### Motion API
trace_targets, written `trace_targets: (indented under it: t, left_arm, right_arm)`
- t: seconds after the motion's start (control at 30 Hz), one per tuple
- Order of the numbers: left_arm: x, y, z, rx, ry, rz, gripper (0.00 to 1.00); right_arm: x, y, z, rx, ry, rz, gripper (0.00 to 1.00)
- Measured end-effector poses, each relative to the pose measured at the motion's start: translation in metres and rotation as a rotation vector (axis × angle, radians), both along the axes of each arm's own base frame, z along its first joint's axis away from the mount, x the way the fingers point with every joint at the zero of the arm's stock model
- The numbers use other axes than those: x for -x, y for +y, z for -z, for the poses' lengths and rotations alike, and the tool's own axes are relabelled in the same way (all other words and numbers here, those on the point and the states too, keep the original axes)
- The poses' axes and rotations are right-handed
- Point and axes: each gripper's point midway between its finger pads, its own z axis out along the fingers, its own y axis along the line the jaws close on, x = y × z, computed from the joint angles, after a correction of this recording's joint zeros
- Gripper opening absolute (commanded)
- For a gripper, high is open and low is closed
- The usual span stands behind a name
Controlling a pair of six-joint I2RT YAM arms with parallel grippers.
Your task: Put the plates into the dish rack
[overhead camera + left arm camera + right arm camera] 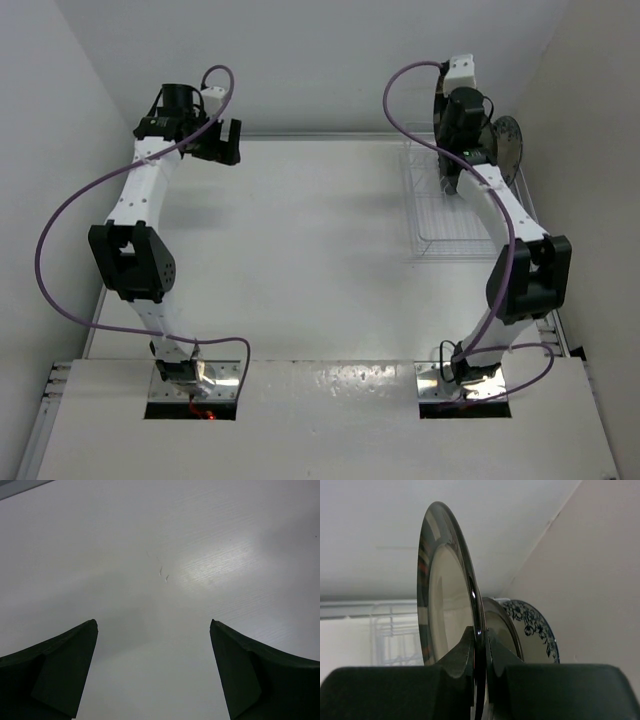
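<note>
1. The right hand (480, 641) is clamped on the rim of a silvery-rimmed plate (445, 595), which stands on edge above the far end of the dish rack (440, 215).
2. Behind it (and partly hidden by it) stand a second silvery plate (504, 625) and a blue floral plate (535, 630), toward the rack's right side.
3. The left hand (152, 625), fingers wide apart, hovers over bare counter (165, 545), well left of the rack.

Robotics lab test cell. Evidence: bare white bench (300, 230) boxed in by plain white walls (50, 150); two arms (140, 200) bolted on metal mounts (195, 385) at near edge; loose purple cables (40, 260); rack (445, 215) and plates (508, 145) at far right.
</note>
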Motion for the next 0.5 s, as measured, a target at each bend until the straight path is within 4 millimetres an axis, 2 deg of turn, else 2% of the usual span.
trace_targets:
  t: [0.17, 0.3, 0.5]
  left_arm:
    - [0.001, 0.0, 0.005, 0.005, 0.01, 0.003, 0.99]
    - [0.003, 0.002, 0.009, 0.008, 0.021, 0.0, 0.99]
    - [0.002, 0.007, 0.009, 0.011, 0.022, -0.01, 0.99]
  right_arm:
    - [-0.015, -0.017, 0.045, 0.047, 0.093, 0.055, 0.0]
    - [-0.013, -0.026, 0.076, 0.066, 0.151, 0.081, 0.0]
    - [-0.01, -0.027, 0.097, 0.046, 0.162, 0.092, 0.0]
